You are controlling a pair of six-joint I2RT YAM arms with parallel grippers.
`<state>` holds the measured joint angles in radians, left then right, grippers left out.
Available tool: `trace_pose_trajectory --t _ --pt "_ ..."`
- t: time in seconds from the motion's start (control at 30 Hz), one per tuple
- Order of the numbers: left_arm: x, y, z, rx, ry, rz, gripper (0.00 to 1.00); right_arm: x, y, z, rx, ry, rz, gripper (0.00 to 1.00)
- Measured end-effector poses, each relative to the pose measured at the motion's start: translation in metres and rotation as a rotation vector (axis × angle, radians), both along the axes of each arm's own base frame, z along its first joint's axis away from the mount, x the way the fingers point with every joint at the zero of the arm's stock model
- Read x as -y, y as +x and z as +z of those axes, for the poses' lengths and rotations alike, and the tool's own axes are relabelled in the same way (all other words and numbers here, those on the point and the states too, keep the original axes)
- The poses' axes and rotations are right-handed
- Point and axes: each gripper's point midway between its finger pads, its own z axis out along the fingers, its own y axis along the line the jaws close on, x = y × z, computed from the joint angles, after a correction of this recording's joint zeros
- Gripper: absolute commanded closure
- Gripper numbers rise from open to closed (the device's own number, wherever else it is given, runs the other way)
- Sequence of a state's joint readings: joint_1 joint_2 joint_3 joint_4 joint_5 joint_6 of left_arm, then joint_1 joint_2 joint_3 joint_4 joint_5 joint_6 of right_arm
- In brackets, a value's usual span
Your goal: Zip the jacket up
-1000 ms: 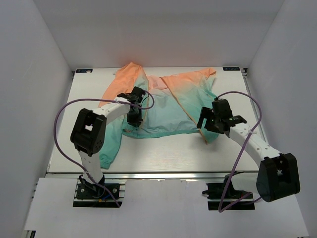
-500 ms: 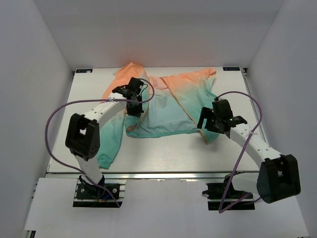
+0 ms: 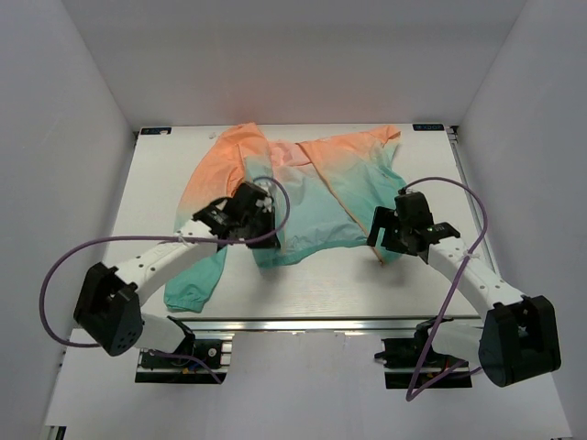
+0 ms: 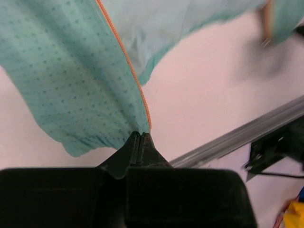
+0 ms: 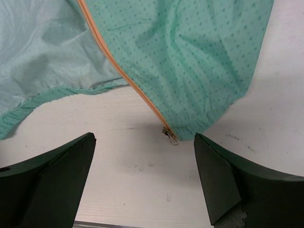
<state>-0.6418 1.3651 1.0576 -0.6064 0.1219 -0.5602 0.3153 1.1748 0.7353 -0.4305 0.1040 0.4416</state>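
The jacket [image 3: 321, 188] lies open on the table, orange at the far shoulders and teal at the near hem. My left gripper [image 3: 267, 242] is shut on the hem corner of the left front panel, right at the orange zipper edge [image 4: 124, 57]; the pinch shows in the left wrist view [image 4: 141, 137]. My right gripper [image 3: 382, 246] is open and hovers over the right panel's hem corner. In the right wrist view [image 5: 144, 142] the zipper slider [image 5: 169, 135] lies on the table between the fingers, at the end of the orange tape.
The white table [image 3: 321, 289] has a metal rail [image 4: 237, 137] along its near edge, close to my left gripper. White walls enclose the sides and back. Purple cables loop from both arms.
My left gripper has risen, pulling the left panel's hem corner with it to the right. The right gripper has barely shifted.
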Motion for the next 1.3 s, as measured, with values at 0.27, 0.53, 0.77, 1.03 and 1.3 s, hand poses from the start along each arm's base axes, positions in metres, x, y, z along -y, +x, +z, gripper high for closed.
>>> trace_pose_trajectory --t 0.27,0.53,0.77,1.03,1.3 --pt "0.018 -0.065 -0.095 -0.244 0.114 -0.073 0.97 0.002 -0.007 -0.008 -0.027 -0.009 0.004 0.11" --pt "0.022 -0.062 -0.099 -0.239 0.105 -0.069 0.18 0.007 -0.007 -0.011 -0.026 -0.056 0.036 0.11" --pt "0.012 -0.066 -0.101 -0.265 0.163 -0.048 0.02 0.009 -0.004 -0.018 -0.047 -0.082 0.054 0.11" --pt "0.052 -0.017 -0.014 -0.050 0.017 -0.063 0.02 0.005 0.010 -0.011 -0.035 -0.095 0.081 0.11" --pt "0.116 0.011 -0.019 -0.049 -0.098 -0.189 0.02 0.005 0.008 -0.029 -0.093 -0.118 0.107 0.11"
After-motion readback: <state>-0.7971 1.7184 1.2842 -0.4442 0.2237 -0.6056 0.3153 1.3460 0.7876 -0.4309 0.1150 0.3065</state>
